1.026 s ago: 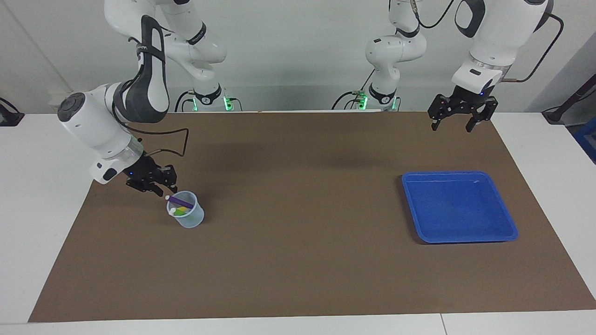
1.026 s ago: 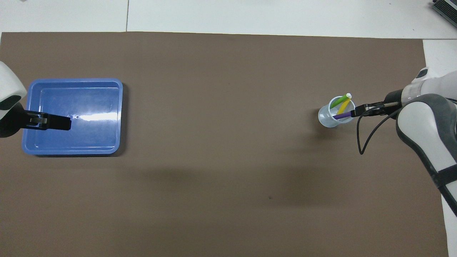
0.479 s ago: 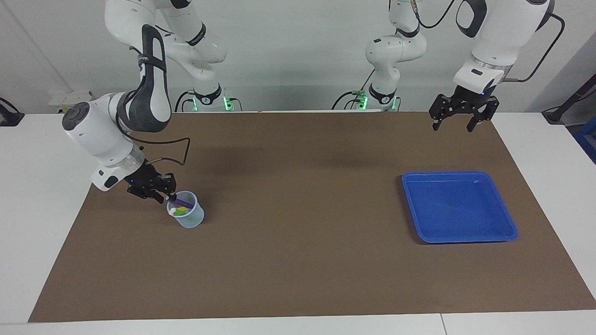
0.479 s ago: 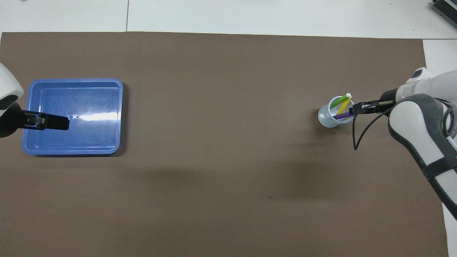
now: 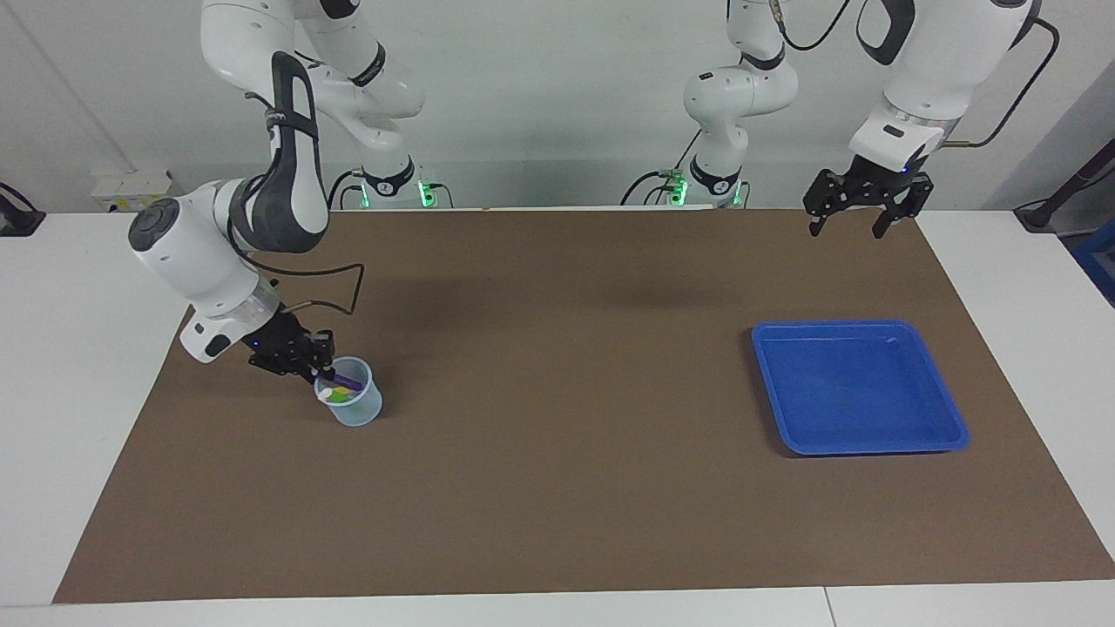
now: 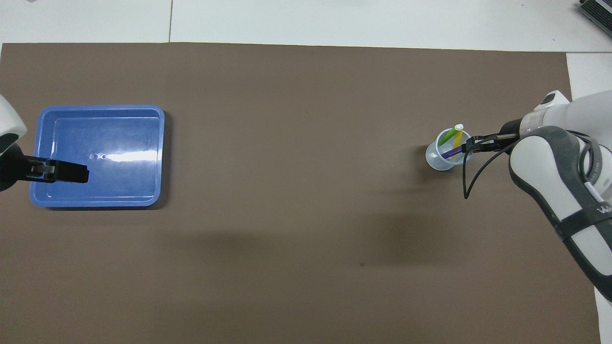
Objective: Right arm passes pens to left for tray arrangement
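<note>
Brown matting (image 5: 557,488) covers most of the white surface (image 5: 78,366) and carries everything in play. In the lower-left part of the facing view, toward the right arm's end, a small translucent bluish cup (image 5: 355,407) stands upright on the matting. All three pens are in it. The purple pen (image 5: 349,381) leans across the cup's mouth, and its upper end rises over the rim on the side where the right arm comes in. In the overhead view the green pen (image 6: 446,138) and the yellow pen (image 6: 457,136) slant together toward the top of the frame, and a white tip shows at the top end.

The right end effector (image 5: 324,373) is low at the cup's rim, tilted down, right at the raised end of the purple pen. It appears to touch that end, but I cannot tell whether it has clenched on the pen.

A bright blue tray (image 5: 784,435) lies flat in the right half of the facing view, toward the left arm's end and well apart from the cup. Nothing is in it.

The left arm waits. The left end effector (image 5: 845,233) hangs high in the upper right of the facing view, over the matting's edge at that end. It is released, with its two fingertips spread wide, and grasps nothing. In the overhead view it sits at the left edge of the frame and overlaps the tray's rim.
</note>
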### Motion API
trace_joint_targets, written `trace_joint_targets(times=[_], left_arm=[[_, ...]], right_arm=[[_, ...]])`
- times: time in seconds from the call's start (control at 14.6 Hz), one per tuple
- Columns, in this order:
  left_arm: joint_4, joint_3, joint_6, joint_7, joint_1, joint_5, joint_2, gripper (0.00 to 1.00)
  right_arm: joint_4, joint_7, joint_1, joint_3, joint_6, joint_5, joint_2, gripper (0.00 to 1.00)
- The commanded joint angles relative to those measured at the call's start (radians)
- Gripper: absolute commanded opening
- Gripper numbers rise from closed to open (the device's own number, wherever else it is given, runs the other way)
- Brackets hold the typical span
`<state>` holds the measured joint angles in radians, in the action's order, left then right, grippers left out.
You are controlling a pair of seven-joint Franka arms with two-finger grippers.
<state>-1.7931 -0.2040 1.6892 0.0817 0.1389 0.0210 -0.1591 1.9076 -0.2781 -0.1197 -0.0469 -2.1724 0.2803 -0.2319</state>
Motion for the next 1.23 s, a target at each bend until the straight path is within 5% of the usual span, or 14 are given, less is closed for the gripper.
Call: trace_joint_targets(times=[0.0, 0.62, 0.96, 1.16], left_arm=[[0.003, 0.002, -0.014, 0.009, 0.008, -0.012, -0.013, 1.00], [0.006, 0.014, 0.050, -0.003, 0.024, -0.012, -0.013, 0.95], [-0.002, 0.012, 0.053, -0.048, 0.021, -0.012, -0.014, 0.93], [-0.020, 0.012, 0.055, -0.068, 0.022, -0.012, -0.025, 0.88]], right_arm=[[0.013, 0.016, 0.011, -0.002, -0.009, 0.013, -0.001, 0.00], [0.013, 0.011, 0.008, -0.001, -0.009, 0.013, -0.001, 0.01], [0.011, 0.013, 0.002, -0.001, -0.012, 0.013, -0.001, 0.47], [0.005, 0.011, -0.003, -0.001, -0.011, 0.013, -0.003, 0.53]])
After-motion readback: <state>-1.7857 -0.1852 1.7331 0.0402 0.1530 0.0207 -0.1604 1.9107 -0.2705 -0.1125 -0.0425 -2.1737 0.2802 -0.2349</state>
